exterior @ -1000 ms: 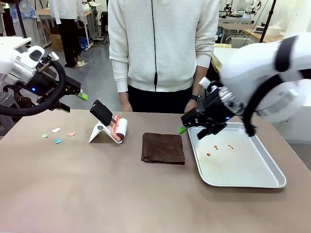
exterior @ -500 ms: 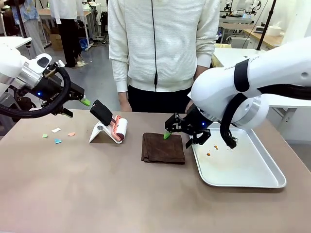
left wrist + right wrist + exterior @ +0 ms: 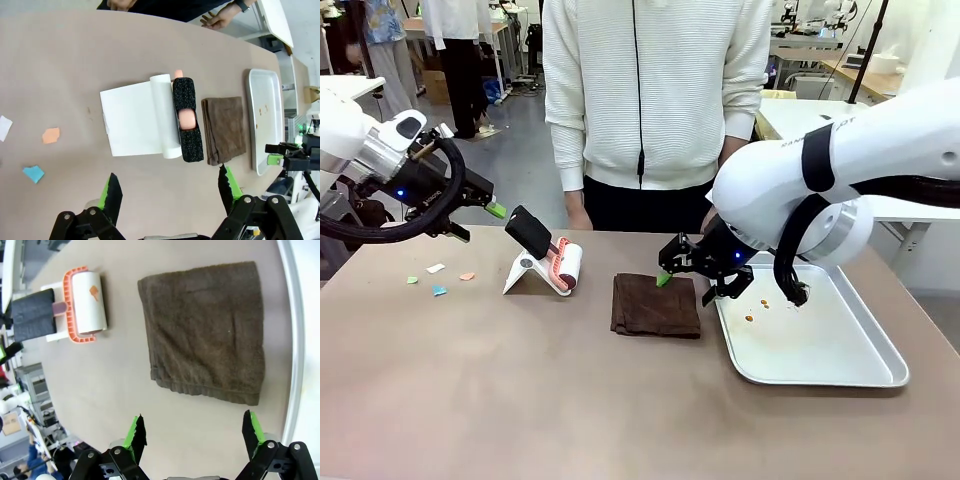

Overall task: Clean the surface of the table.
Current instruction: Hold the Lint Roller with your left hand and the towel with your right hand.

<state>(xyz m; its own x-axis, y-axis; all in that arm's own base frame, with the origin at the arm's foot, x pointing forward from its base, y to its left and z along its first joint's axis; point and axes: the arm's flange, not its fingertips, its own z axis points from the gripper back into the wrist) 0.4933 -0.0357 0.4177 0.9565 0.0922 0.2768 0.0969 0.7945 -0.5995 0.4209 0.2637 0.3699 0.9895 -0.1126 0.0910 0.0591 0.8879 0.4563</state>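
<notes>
The greyish-brown table point(image 3: 520, 400) carries a folded brown cloth point(image 3: 656, 305) at its middle. My right gripper point(image 3: 688, 285) hangs open just above the cloth's far right corner. From the right wrist the cloth point(image 3: 205, 330) lies flat ahead of the open gripper point(image 3: 194, 432), with nothing between the fingers. My left gripper point(image 3: 478, 222) hovers open over the table's far left edge. Its wrist view looks down past the open gripper point(image 3: 170, 190) at a lint roller point(image 3: 172, 117) on a white stand. Small paper scraps point(image 3: 438, 281) lie on the table at the left.
The lint roller point(image 3: 555, 262) with its black handle stands between the scraps and the cloth. A shiny metal tray point(image 3: 840, 370) with a few crumbs lies at the right, close beside the cloth. A person in a white top stands at the far edge, one hand point(image 3: 220, 20) resting there.
My right gripper swung left from over the tray's far corner to over the cloth, then stopped. My left gripper shifted slightly right and down. Both stayed open.
</notes>
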